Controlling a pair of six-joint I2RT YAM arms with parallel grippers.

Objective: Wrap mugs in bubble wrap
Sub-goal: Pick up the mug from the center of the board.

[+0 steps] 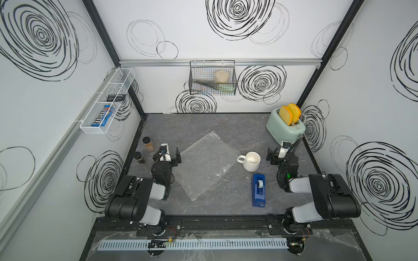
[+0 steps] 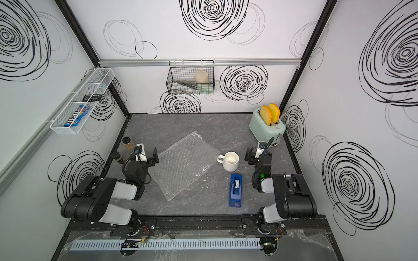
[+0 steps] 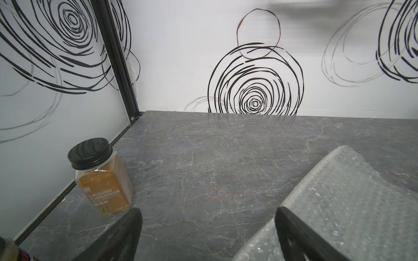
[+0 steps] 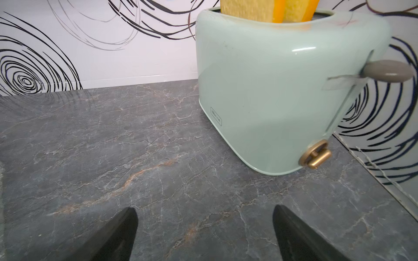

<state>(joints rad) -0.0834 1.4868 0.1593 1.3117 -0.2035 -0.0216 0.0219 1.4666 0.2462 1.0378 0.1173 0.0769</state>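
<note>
The left tool [image 3: 209,235] hangs released, jaws wide and empty, at the edge of the bubble wrap [image 1: 207,161], spread flat on the bench [image 1: 226,126]. The right tool [image 4: 204,232], likewise released, faces the toaster [image 4: 271,90]. The mug [image 1: 251,161] stands upright just beside the wrap.

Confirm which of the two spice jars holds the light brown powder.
The ground cinnamon jar, the one farther back along the left wall; the nearer jar has dark contents.
</note>
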